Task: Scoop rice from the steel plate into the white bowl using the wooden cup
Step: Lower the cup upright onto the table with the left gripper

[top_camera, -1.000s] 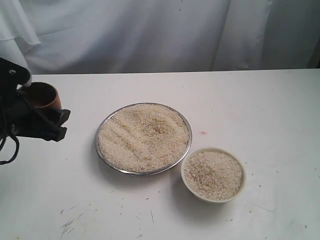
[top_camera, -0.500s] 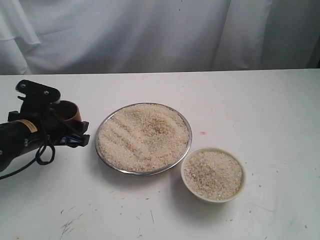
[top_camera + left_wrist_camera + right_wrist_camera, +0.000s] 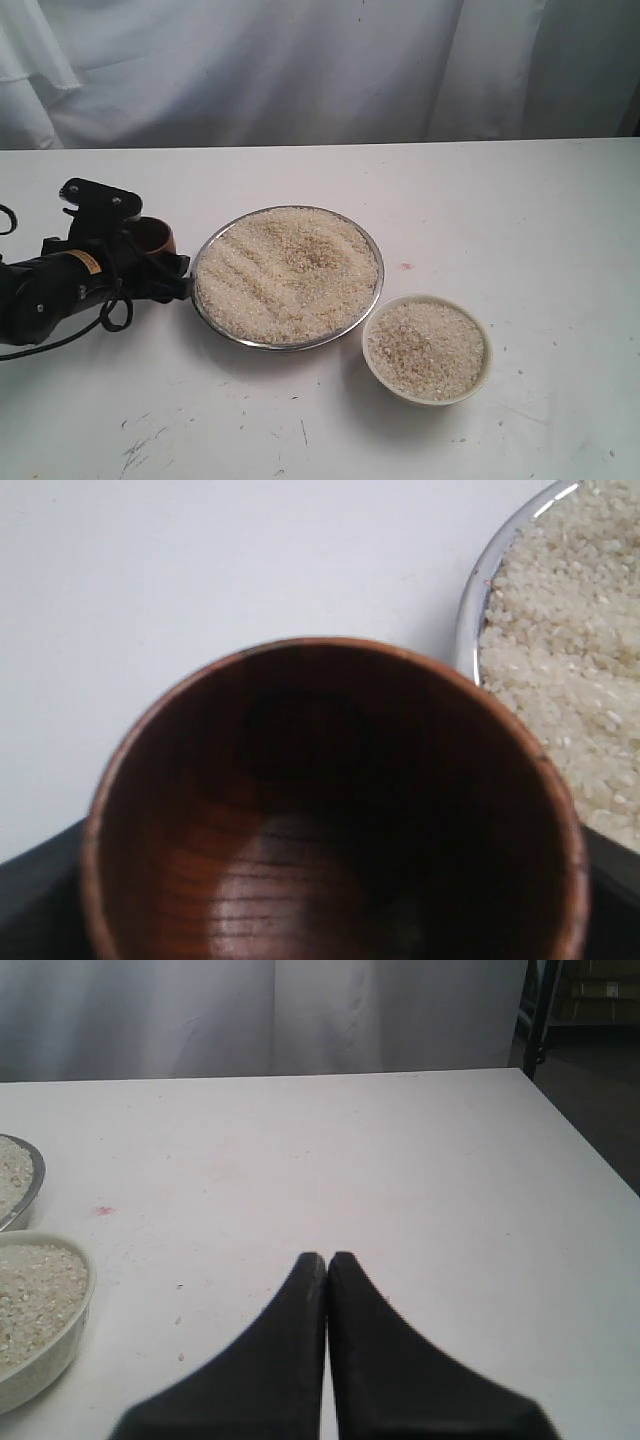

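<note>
Two hands: left hand (image 3: 160, 260) clamps the cup (image 3: 152, 236) wide, mouth up, axis roughly upright, beside the plate (image 3: 194, 290); right hand (image 3: 327, 1258) closed, empty.

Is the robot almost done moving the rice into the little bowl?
It looks well along: the white bowl is filled with rice close to its rim. In hand: the left gripper holds the wooden cup, empty inside, right beside the steel plate. Left: the plate holds plenty of rice, so another scoop and pour may follow.
</note>
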{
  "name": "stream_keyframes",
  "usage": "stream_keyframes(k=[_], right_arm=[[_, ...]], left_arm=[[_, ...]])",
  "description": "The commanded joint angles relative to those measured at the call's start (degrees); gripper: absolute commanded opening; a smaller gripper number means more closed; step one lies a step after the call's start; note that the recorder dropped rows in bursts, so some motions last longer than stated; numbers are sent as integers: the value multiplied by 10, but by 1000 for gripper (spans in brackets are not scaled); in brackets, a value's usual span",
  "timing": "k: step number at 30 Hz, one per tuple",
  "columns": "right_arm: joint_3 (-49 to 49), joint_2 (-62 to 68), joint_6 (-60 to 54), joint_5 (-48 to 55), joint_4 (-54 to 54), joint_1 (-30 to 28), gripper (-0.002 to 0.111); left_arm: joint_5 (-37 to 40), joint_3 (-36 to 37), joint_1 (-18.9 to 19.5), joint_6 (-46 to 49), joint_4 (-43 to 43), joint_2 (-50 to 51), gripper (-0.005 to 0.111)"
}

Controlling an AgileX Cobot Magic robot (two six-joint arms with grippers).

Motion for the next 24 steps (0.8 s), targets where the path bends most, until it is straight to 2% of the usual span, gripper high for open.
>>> stream_keyframes(k=[1, 5, 6, 8, 11, 24], right_arm=[[2, 2, 0, -3, 2, 0, 0], [2, 2, 0, -3, 2, 0, 0], [2, 2, 0, -3, 2, 0, 0], [2, 2, 0, -3, 2, 0, 0], [2, 2, 0, -3, 2, 0, 0], [2, 2, 0, -3, 2, 0, 0]], left_arm=[[-36, -11, 13, -41, 0, 18, 0], [-46, -11, 44, -74, 12, 27, 0], [-46, -11, 56, -75, 64, 29, 0], [-60, -11, 58, -84, 112, 29, 0], [-71, -11, 58, -108, 154, 30, 0], [-89, -11, 58, -128, 154, 56, 2]])
